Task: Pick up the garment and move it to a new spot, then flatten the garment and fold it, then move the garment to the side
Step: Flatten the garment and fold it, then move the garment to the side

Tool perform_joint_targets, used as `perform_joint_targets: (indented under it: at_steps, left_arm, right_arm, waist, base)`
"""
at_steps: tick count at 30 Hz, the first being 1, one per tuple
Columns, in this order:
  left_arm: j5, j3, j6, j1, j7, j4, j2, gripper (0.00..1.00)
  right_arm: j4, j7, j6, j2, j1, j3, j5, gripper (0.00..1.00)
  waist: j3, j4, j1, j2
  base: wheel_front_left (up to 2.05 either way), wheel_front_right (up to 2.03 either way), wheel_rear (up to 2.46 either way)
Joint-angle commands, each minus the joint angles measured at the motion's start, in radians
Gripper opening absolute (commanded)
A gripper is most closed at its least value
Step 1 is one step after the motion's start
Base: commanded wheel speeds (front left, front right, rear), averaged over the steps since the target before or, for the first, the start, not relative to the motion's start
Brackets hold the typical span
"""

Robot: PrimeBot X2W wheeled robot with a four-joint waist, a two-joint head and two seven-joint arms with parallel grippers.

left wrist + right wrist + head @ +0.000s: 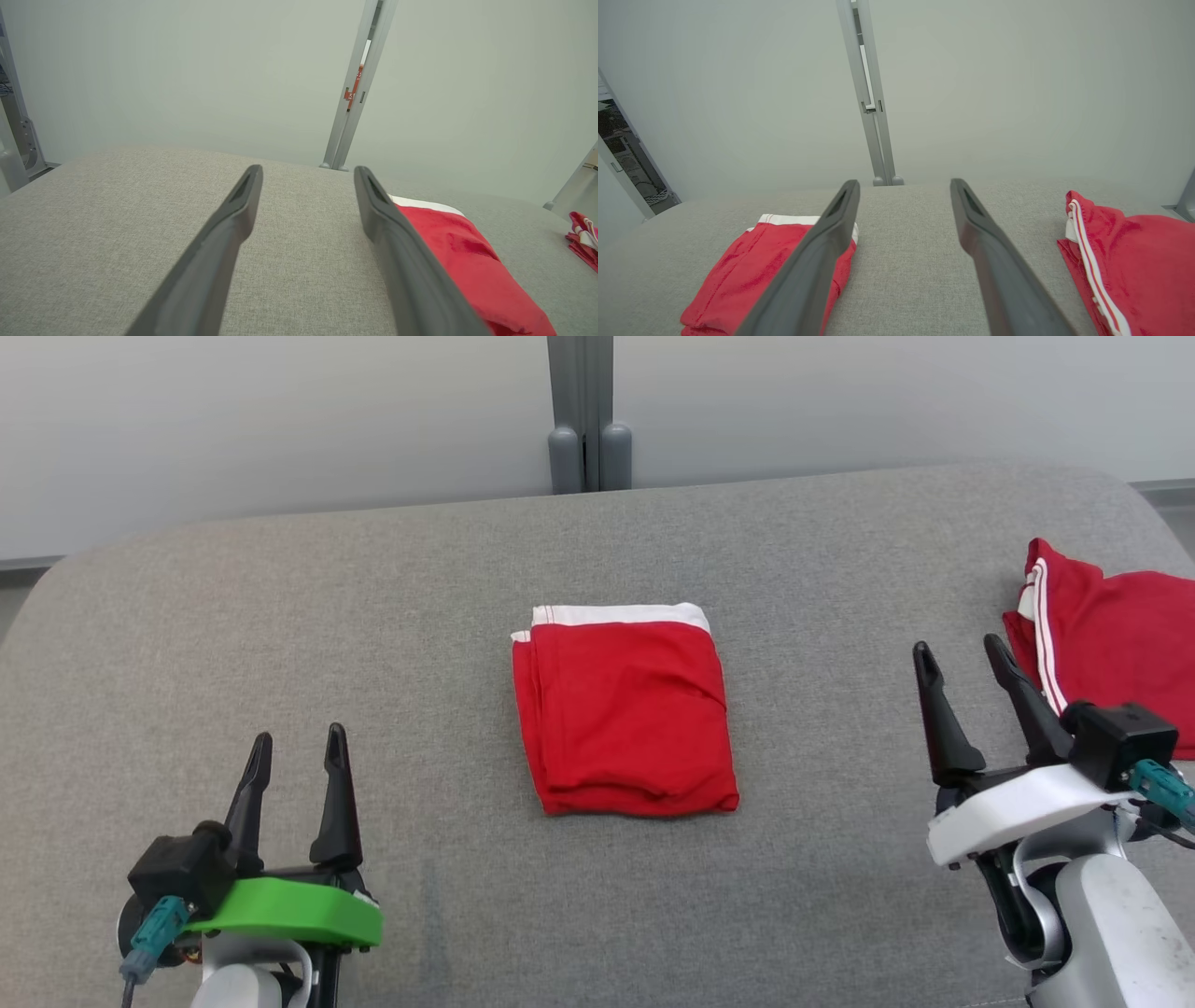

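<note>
**Left gripper (299, 735) and right gripper (959, 646) empty; folded garment (625, 719) lies between them**

Both sets of jaws are spread, holding nothing, over the near part of the grey pad (373, 616). Garment sits mid-pad, ahead of both and well apart from each. It's about equally far from either arm, so I can't call a nearer one. Long axis runs away from the robot: white waistband (616, 614) at the far edge, rounded fold at the near edge. Fold looks done, so my read is 1 step left: shift it aside. 2nd red garment with white stripes (1120, 644) lies at the right edge, just beside the right gripper. If that's the pile, the right arm is the likely carrier. Pad bears 2 items, both cloth.
</note>
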Motion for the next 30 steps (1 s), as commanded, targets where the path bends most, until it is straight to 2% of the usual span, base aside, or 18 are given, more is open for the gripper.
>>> perform_joint_targets:
  at_steps: [1, 8, 14, 30]
  left_arm:
    - [-0.009, 0.004, -0.003, 0.025, 0.000, 0.000, 0.003, 1.00]
    - [-0.010, 0.003, -0.003, 0.055, 0.000, 0.010, 0.003, 1.00]
    - [0.000, 0.006, -0.003, 0.075, 0.000, 0.018, 0.003, 1.00]
    - [-0.001, 0.001, -0.003, 0.066, 0.000, 0.008, 0.003, 1.00]
  right_arm:
    - [0.011, 0.000, 0.000, -0.012, 0.017, -0.010, -0.004, 1.00]
    - [0.107, -0.022, 0.000, -0.048, 0.023, -0.018, 0.022, 1.00]
    - [0.164, -0.048, 0.000, -0.056, 0.010, 0.003, 0.042, 1.00]
    - [0.202, -0.068, 0.000, -0.061, -0.012, 0.024, 0.051, 1.00]
  waist:
    - [-0.022, -0.016, 0.0000, -0.0001]
    - [-0.042, -0.015, 0.0000, -0.0001]
    - [-0.056, -0.016, 0.0000, -0.0001]
    - [-0.042, -0.006, 0.0000, -0.0001]
  base:
    - [0.00, 0.00, 0.00]
    - [0.00, 0.00, 0.00]
    - [0.00, 0.00, 0.00]
    - [0.00, 0.00, 0.00]
